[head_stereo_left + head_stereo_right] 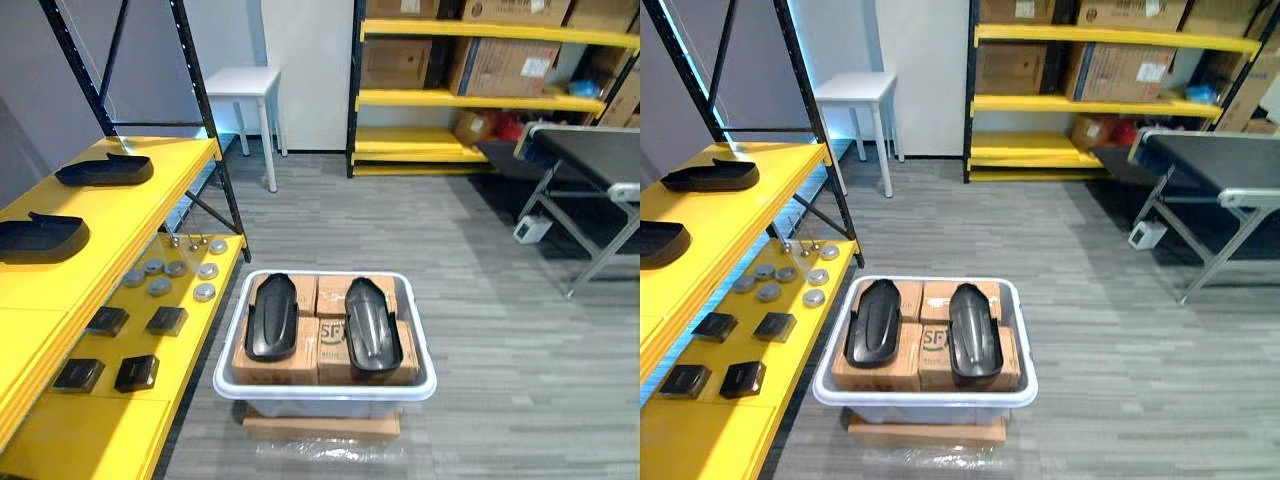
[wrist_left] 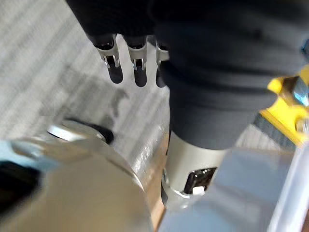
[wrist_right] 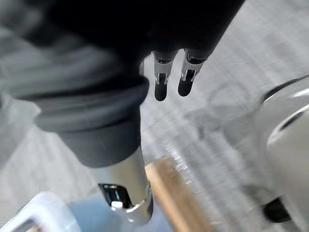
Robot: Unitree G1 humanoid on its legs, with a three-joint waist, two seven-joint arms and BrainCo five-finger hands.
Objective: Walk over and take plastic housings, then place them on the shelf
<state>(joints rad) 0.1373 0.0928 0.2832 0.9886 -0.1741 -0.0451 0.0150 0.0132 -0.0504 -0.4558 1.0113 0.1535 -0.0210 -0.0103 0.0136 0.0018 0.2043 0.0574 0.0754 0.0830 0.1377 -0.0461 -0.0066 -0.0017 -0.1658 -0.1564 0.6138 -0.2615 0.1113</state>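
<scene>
Two black plastic housings (image 1: 270, 317) (image 1: 372, 328) lie side by side on cardboard boxes inside a white bin (image 1: 325, 392) on the floor straight ahead. Two more black housings (image 1: 105, 171) (image 1: 40, 238) rest on the top board of the yellow shelf (image 1: 150, 210) at the left. My left hand (image 2: 112, 55) hangs over the grey floor beside the bin, fingers straight, holding nothing. My right hand (image 3: 161, 77) likewise hangs with straight fingers above the floor, near the bin's corner (image 3: 29, 215).
The shelf's lower board carries round metal discs (image 1: 170, 275) and small black blocks (image 1: 120, 345). A white stool (image 1: 245, 85) stands behind it. A yellow rack with cardboard boxes (image 1: 480, 100) lines the back wall. A dark-topped table (image 1: 590, 155) stands at the right. Grey floor lies open between.
</scene>
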